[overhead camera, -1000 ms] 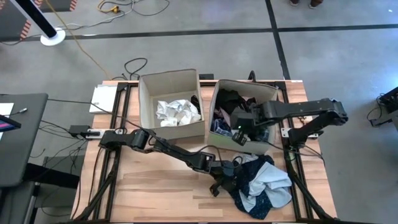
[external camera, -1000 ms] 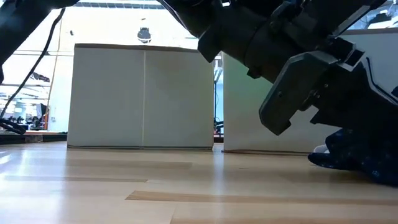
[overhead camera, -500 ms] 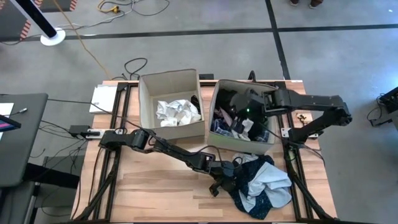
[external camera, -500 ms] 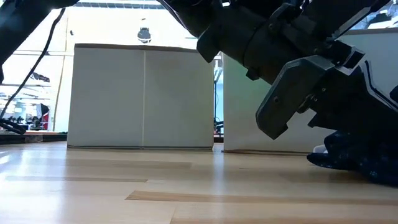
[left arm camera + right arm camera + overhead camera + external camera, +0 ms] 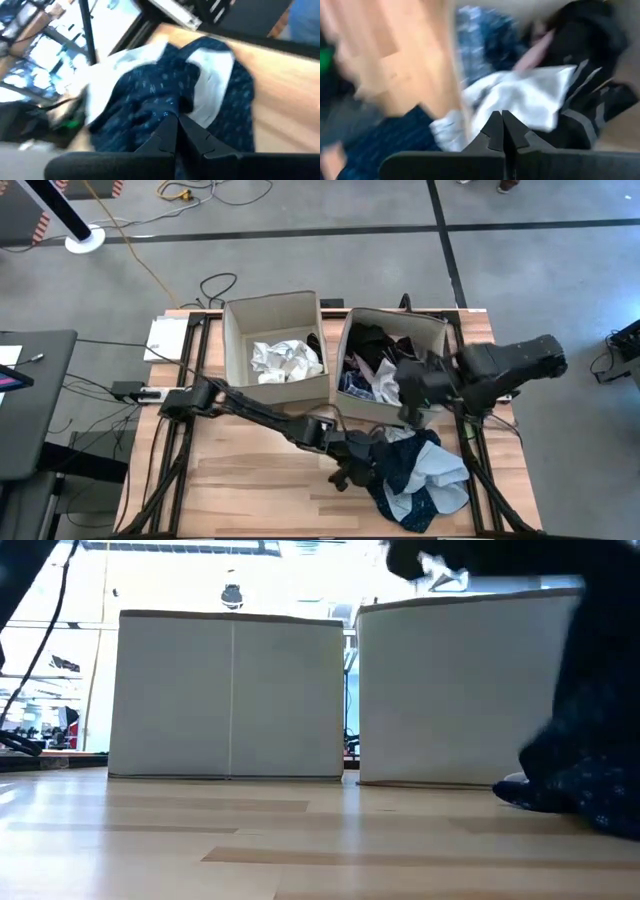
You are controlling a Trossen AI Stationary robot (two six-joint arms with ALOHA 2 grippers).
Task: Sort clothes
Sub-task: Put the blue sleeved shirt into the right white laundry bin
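The right tool has come back out of the right box, where it reached half a second ago, and now hangs over that box's near wall with its fingers pressed together and nothing between them. White, black, pink and plaid clothes lie in the box just behind it, so a drop looks finished and this arm seems free for the next piece.

The left tool has risen a little way. It is raised above the bench at the pile's edge, fingers pressed together against the navy dotted cloth; whether any fabric is pinched I cannot tell. The left box, behind this tool, holds a white garment.

The pile of navy dotted and light blue cloth lies on the bench, right beside the left tool and in front of the right one. It is a crumpled heap with no clear front; its longer stretch runs from near the right box toward the bench's front edge.
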